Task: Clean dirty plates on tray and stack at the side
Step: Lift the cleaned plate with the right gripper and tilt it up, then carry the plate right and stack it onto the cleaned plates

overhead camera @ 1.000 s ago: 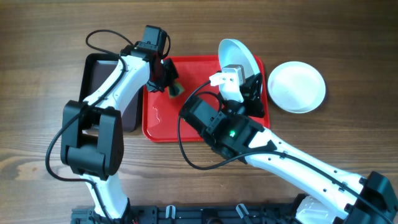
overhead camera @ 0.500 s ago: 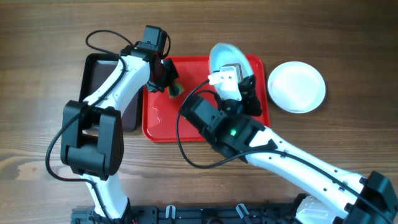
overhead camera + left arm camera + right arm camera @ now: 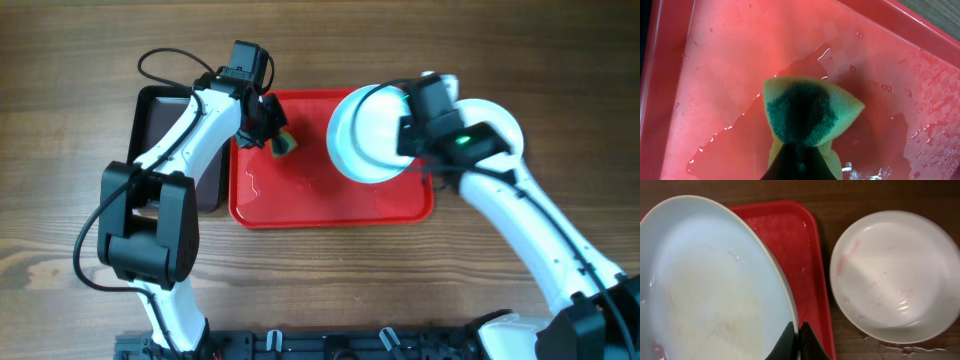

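1. Tray (image 3: 300, 205) lies wet below your fingers (image 3: 786, 164); anything dropped would skid.
2. Plate (image 3: 715, 280), left of your right gripper (image 3: 798, 329), is pinched by its rim between closed fingers; that thin hold could slip.
3. Sponge (image 3: 810, 112) sits clamped in your left gripper (image 3: 797, 152), ahead of its fingertips.

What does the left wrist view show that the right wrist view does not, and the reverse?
Only the left wrist view: a green-and-yellow sponge pinched by the left fingers. Only the right wrist view: a plate gripped at its rim by the right fingers, and a second plate on the wooden table. Both: the wet red tray.
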Tool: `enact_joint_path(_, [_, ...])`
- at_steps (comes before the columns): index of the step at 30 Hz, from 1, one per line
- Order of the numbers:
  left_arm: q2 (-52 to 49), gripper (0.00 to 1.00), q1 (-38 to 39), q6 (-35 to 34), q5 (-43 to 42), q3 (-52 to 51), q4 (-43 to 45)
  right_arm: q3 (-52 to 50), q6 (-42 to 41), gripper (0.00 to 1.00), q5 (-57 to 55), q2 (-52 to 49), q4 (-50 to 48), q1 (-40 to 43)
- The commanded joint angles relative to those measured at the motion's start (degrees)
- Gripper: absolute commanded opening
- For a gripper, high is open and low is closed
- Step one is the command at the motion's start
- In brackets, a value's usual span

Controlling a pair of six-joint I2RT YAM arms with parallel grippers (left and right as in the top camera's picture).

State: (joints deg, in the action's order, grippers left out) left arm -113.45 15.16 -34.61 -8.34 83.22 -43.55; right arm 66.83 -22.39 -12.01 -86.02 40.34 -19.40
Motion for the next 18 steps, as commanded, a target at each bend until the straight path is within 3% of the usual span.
enact_joint_path(1, [1.16, 0.04, -0.15, -0.57, 0.76, 0.24, -0.07, -0.11, 1.66, 0.04, 17.14, 1.11, -0.24, 9.62])
enact_joint_path(10, [1.16, 0.04, -0.15, -0.57, 0.76, 0.24, -0.04, -1.79, 1.33, 0.04, 19.08, 0.81, -0.09, 29.27])
enact_joint_path(18, [1.16, 0.04, -0.15, -0.57, 0.76, 0.24, -0.07, -6.54, 1.09, 0.04, 11.89, -2.97, -5.46, 35.80])
